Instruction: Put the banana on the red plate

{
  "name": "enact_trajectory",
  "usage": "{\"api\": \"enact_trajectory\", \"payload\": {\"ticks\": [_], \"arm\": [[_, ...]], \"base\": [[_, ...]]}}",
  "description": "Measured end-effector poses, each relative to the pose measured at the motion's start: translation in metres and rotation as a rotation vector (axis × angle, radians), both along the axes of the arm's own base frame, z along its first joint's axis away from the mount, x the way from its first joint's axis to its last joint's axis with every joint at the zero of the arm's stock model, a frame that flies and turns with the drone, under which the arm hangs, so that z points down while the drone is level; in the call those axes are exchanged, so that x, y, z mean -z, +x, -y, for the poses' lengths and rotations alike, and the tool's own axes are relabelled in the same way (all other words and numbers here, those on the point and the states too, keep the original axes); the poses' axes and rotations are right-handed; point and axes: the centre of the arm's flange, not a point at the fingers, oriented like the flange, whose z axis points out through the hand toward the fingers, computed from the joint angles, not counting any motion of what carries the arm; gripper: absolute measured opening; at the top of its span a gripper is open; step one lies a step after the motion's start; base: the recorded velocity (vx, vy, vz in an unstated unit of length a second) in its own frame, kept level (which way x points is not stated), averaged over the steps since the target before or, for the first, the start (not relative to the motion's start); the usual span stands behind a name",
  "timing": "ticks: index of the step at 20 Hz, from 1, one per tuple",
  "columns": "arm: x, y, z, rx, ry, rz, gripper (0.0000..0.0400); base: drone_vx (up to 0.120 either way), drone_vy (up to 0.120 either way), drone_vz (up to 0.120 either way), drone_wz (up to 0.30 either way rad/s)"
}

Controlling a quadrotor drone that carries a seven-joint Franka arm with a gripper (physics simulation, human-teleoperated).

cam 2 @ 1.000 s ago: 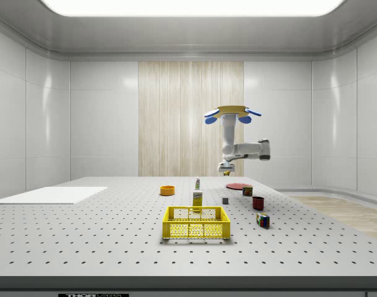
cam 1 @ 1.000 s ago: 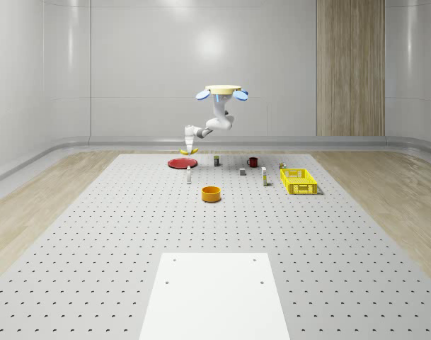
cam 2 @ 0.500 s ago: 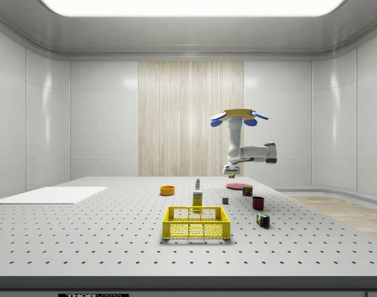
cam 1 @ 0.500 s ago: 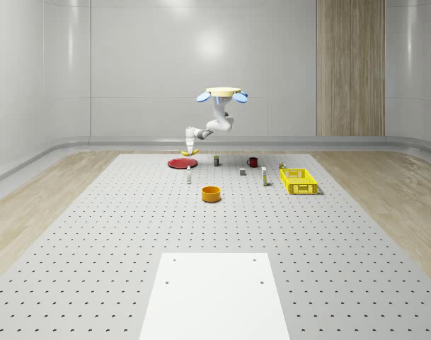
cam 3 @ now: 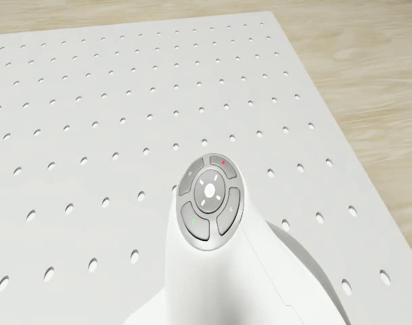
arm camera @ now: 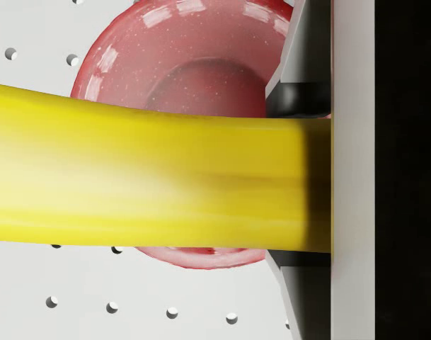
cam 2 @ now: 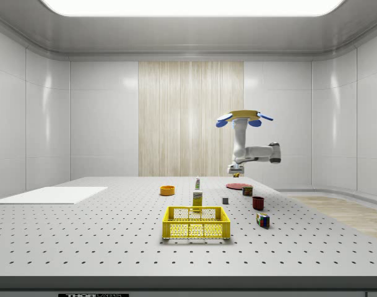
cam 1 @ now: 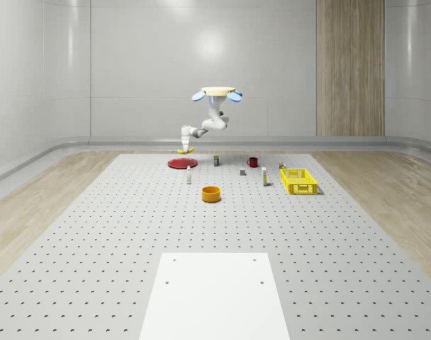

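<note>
So in the whole-scene view the red plate [cam 1: 182, 163] sits on the tabletop [cam 1: 130, 234] a bit left of center near the far edge, and the gripper [cam 1: 185, 147] hangs just above it, clamped on the banana [cam 1: 185, 150]. The drone [cam 1: 216, 93] hovers higher up, slightly right of the plate. Going right along the tabletop there's an orange bowl [cam 1: 211, 193], a dark red mug [cam 1: 253, 161] and a yellow basket [cam 1: 299, 180]. The wrist view has the banana [arm camera: 151, 184] crossing right over the plate [arm camera: 194, 64].
</note>
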Motion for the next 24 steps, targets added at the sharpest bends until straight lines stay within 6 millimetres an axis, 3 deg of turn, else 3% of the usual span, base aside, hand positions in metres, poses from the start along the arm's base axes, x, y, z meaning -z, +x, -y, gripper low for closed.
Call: {"api": "enact_trajectory", "payload": {"ticks": [8,13,24], "arm": [[0.000,0.000,0.000,0.000,0.000,0.000,0.0196],[-0.004,0.000,0.000,0.000,0.000,0.000,0.0196],[-0.043,0.000,0.000,0.000,0.000,0.000,0.0196]], "base": [[0.000,-0.120,0.000,0.000],[0.000,0.000,0.000,0.000],[0.000,0.000,0.000,0.000]]}}
